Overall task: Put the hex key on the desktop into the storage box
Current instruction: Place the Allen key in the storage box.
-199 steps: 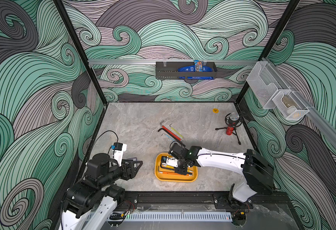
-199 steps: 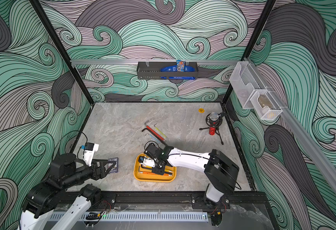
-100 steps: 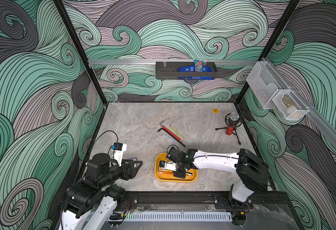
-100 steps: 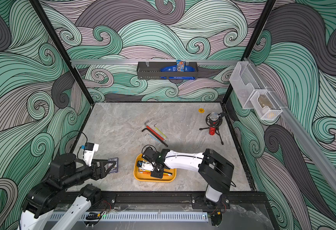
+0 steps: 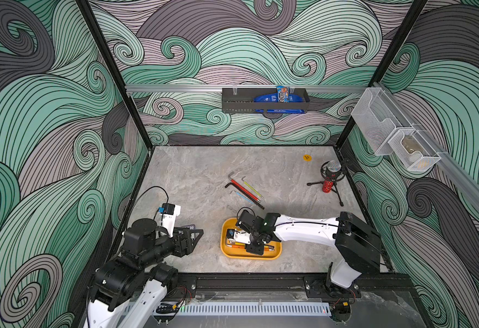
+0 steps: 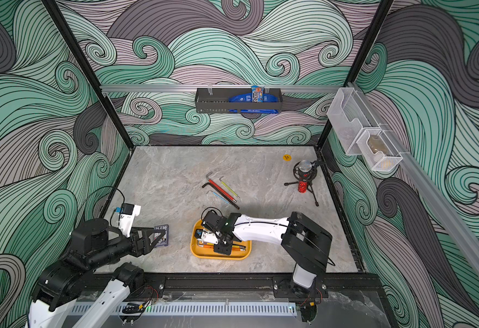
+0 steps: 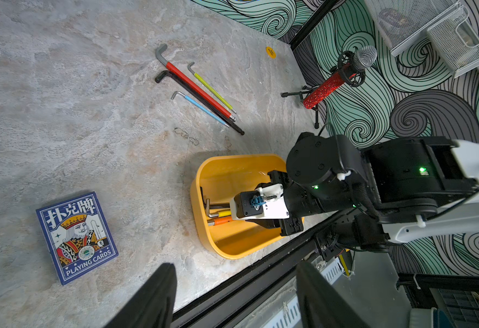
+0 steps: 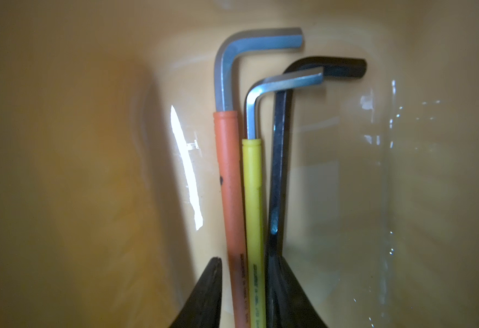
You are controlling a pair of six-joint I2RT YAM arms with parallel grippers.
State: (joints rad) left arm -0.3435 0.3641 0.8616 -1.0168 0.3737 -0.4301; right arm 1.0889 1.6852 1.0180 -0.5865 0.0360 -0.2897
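Observation:
The yellow storage box (image 5: 276,255) (image 6: 192,251) (image 7: 201,181) sits near the front of the grey desktop (image 5: 192,176). Three hex keys lie side by side in it: orange (image 8: 229,181), yellow (image 8: 252,198) and black (image 8: 278,159). My right gripper (image 5: 253,243) (image 8: 249,284) reaches down into the box and straddles them. Its jaws are parted, one finger clear of the orange key and the other against the black one. Several more hex keys lie mid-desktop: red (image 5: 244,188) (image 7: 198,91), black (image 7: 204,106), yellow-green (image 7: 211,89) and blue (image 7: 201,109). My left gripper (image 5: 195,235) (image 7: 235,284) hangs open and empty at the front left.
A blue deck of playing cards (image 7: 76,235) (image 6: 161,240) lies by my left gripper. A red microphone on a tripod (image 5: 329,181) stands at the back right, near a yellow sticker (image 5: 306,157). A black wall basket (image 5: 238,102) and white mesh bins (image 5: 397,136) hang on the walls.
My right gripper has shifted slightly left and lower inside the storage box, and its jaws have parted. The left arm has not moved.

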